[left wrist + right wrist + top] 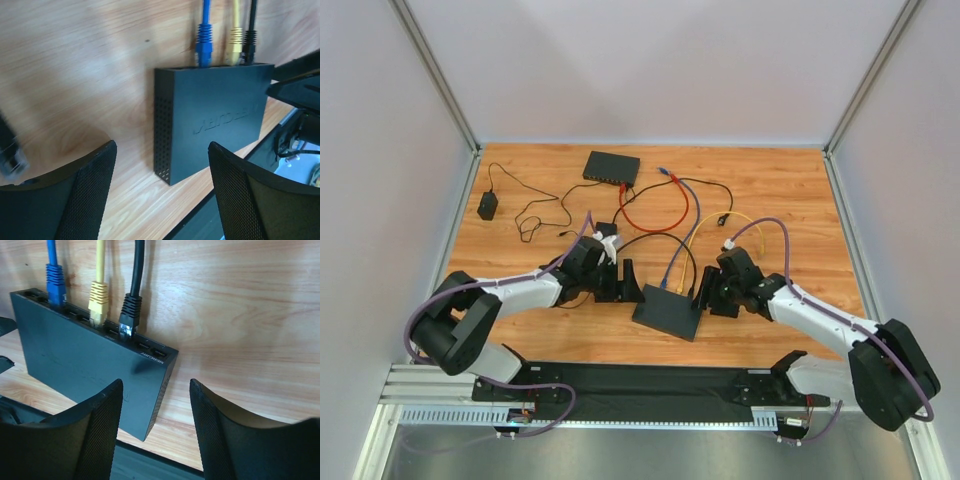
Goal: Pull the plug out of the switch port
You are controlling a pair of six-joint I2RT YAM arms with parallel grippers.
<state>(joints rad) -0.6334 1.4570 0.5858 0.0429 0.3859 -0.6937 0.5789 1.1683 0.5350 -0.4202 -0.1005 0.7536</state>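
Observation:
A dark switch (668, 311) lies flat on the wooden table between my two grippers. Blue (54, 280), yellow (98, 301) and black (130, 312) plugs sit in ports on its far edge; they also show in the left wrist view as the blue plug (204, 44), the yellow plug (234, 46) and the black plug (249, 45). My left gripper (629, 283) is open and empty just left of the switch (212, 117). My right gripper (705, 293) is open and empty at the right end of the switch (90, 370).
A second dark switch (611, 168) lies at the back with red and black cables looping from it. A black power adapter (487, 206) lies at the back left. A black mat (640, 392) runs along the near edge.

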